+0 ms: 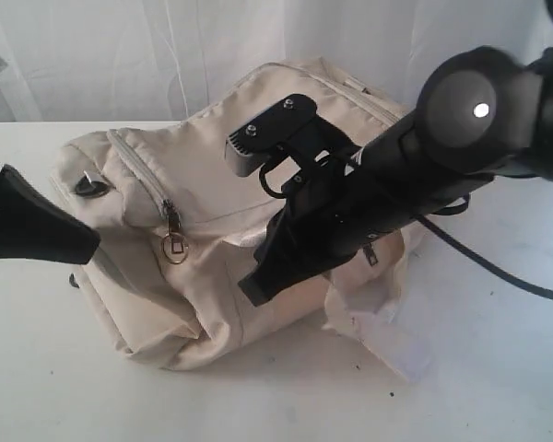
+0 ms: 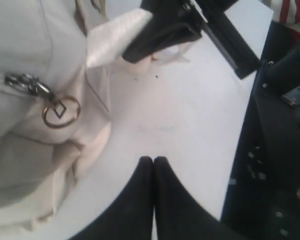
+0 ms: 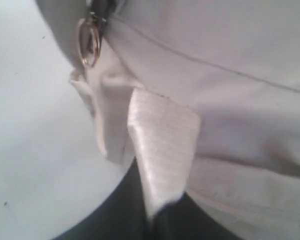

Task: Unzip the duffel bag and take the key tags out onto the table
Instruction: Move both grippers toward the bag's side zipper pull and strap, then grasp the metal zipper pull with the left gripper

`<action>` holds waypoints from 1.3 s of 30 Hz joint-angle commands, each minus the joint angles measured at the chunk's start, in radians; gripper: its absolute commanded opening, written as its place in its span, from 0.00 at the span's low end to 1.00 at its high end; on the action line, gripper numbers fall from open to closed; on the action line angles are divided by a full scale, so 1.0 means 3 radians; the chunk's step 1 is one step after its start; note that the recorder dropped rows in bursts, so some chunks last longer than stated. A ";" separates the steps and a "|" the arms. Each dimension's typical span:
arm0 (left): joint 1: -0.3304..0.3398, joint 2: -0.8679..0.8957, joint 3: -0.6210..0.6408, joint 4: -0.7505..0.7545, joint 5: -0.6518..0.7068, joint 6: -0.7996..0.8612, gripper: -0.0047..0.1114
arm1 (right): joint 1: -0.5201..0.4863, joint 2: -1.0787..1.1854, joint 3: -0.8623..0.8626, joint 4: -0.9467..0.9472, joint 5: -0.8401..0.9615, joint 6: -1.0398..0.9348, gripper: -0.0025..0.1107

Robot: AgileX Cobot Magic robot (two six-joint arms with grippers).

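Note:
The cream duffel bag [image 1: 212, 175] lies zipped on the white table [image 1: 258, 396], its gold zip-pull ring [image 1: 174, 247] hanging on the front. My right gripper [image 1: 253, 287] reaches down over the bag's front. In the right wrist view it [image 3: 157, 215] is shut on a webbing handle [image 3: 162, 145], which stands up from between the fingers. The left gripper [image 1: 88, 244] hovers at the bag's left end, shut and empty; its tips [image 2: 153, 160] sit over bare table beside the bag [image 2: 20, 50]. The key tags are hidden.
A second webbing handle [image 1: 387, 341] lies on the table in front of the bag. A black cable [image 1: 479, 262] trails from the right arm. A white curtain [image 1: 120, 55] hangs behind. The table edge [image 2: 242, 130] drops to a dark area.

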 commanded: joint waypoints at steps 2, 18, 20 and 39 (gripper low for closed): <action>-0.0012 -0.0002 0.0228 -0.0586 -0.0301 0.1050 0.04 | 0.0017 -0.0265 0.0068 -0.0136 0.0336 0.0116 0.02; -0.0464 0.0167 0.1033 -0.1583 -0.1347 0.3276 0.53 | 0.0017 -0.0273 0.0174 -0.0118 0.0246 0.0116 0.02; -0.0736 0.0172 0.1052 -0.1591 -0.1940 0.3355 0.53 | 0.0017 -0.0273 0.0174 -0.0110 0.0236 0.0116 0.02; -0.1120 0.0724 0.1045 -0.2388 -0.2509 0.3781 0.52 | 0.0017 -0.0273 0.0174 -0.0098 0.0211 0.0120 0.02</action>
